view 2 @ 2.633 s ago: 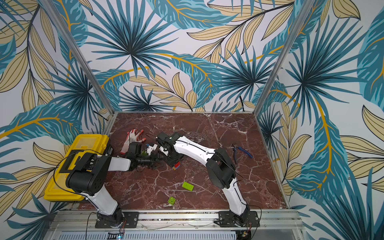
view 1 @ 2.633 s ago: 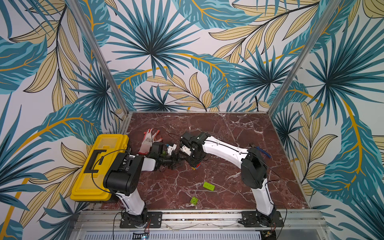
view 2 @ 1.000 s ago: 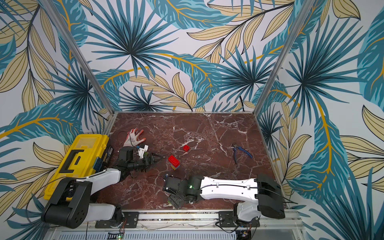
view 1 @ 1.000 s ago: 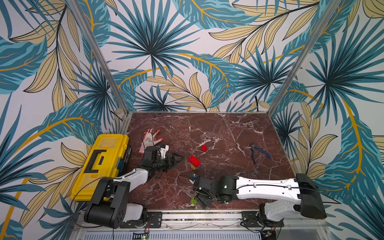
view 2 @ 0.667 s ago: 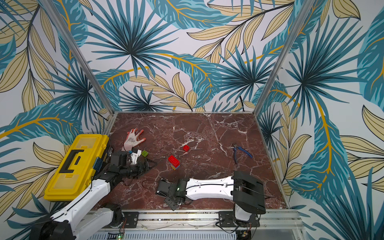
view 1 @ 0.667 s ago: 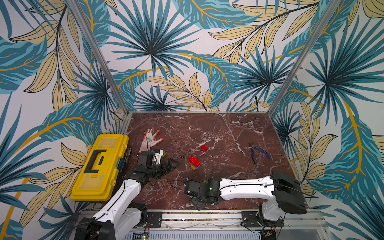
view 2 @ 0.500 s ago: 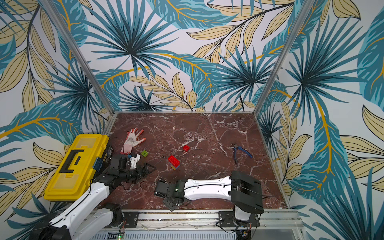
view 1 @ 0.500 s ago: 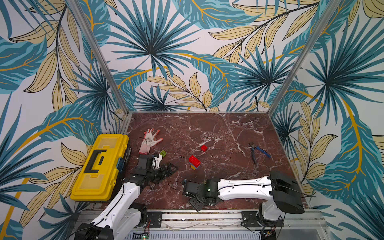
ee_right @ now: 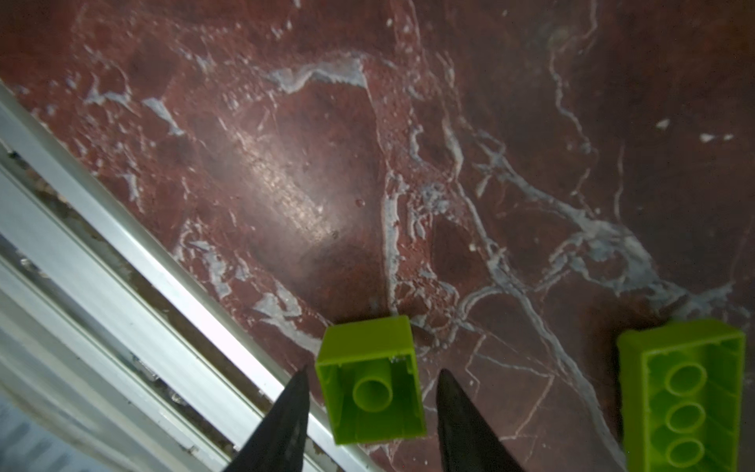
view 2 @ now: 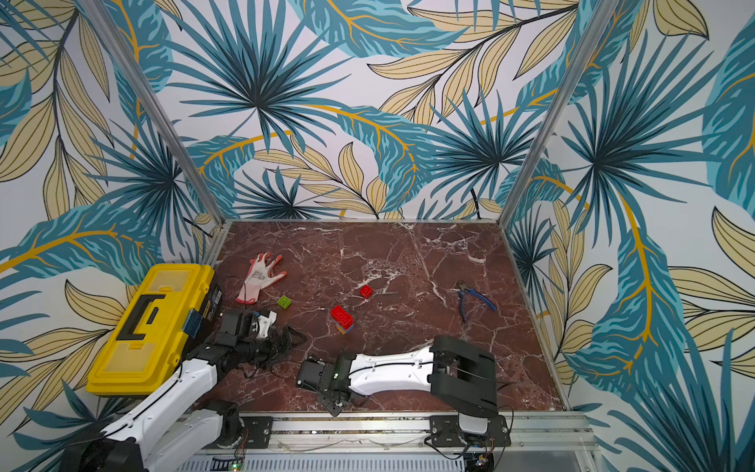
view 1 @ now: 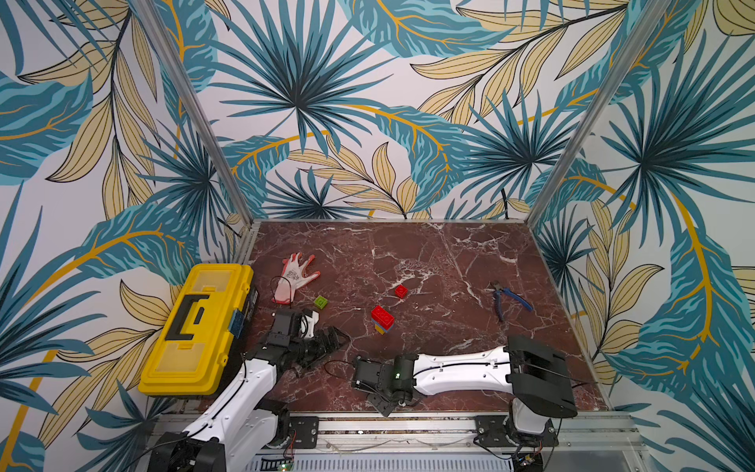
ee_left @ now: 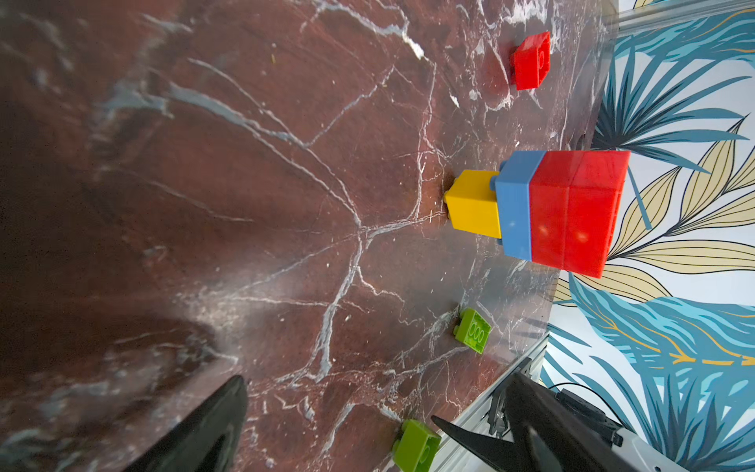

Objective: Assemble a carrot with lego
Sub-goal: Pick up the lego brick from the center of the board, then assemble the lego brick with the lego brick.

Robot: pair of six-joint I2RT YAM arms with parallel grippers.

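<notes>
Currently right claw (ee_right: 374, 370) straddles small green brick (ee_right: 367, 384), not touching.

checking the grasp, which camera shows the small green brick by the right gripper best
Right wrist view: the small green brick sits close up, underside showing, inside the open right gripper, gaps either side. Left wrist view shows it small, side-on. In both top views the right arm hides it.

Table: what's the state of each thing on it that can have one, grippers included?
toolbox, shut
carrot, standing tip down, no green yet
left gripper, open, empty
right gripper, open around small green brick
small green brick, hollow side up
long green brick, hollow side up
</notes>
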